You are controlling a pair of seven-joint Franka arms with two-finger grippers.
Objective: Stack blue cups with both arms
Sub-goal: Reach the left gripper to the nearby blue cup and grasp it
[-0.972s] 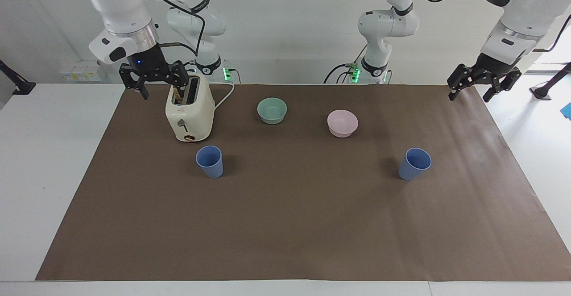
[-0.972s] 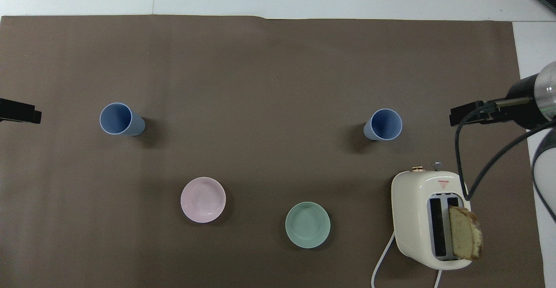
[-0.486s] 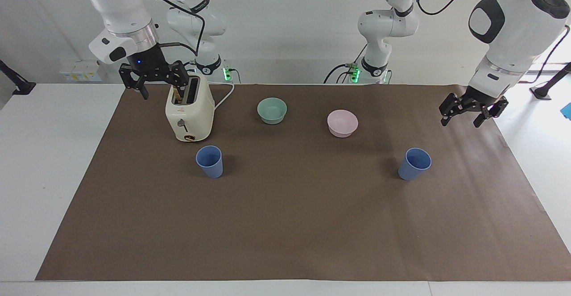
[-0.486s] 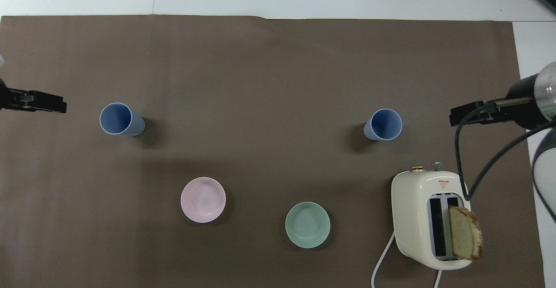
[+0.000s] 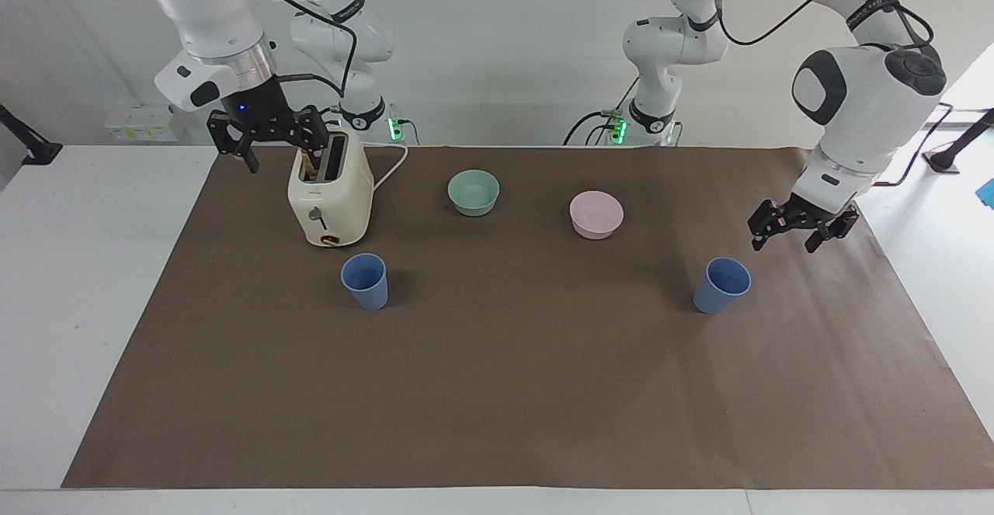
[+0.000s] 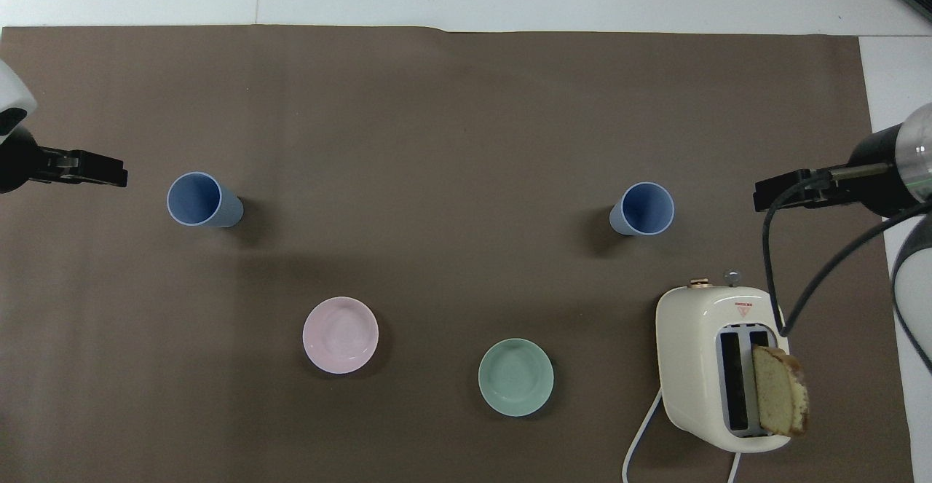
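Observation:
Two blue cups stand upright on the brown mat, far apart. One cup [image 5: 722, 286] is toward the left arm's end, also in the overhead view [image 6: 200, 200]. The other cup [image 5: 365, 280] is toward the right arm's end, just farther from the robots than the toaster, also in the overhead view [image 6: 643, 209]. My left gripper [image 5: 783, 243] is open and empty, in the air over the mat beside the first cup and apart from it; it also shows in the overhead view [image 6: 109, 175]. My right gripper [image 5: 283, 154] is open and empty, and waits in the air beside the toaster's top; it also shows in the overhead view [image 6: 772, 195].
A cream toaster [image 5: 330, 189] with a bread slice [image 6: 779, 390] in one slot stands near the right arm's base, its cord trailing toward the robots. A mint-green bowl [image 5: 474, 191] and a pink bowl [image 5: 596, 214] sit nearer to the robots than the cups. The brown mat [image 5: 497, 391] covers the table.
My left gripper has come down and moved in over the mat toward the cup at the left arm's end. The right arm and all objects have not moved.

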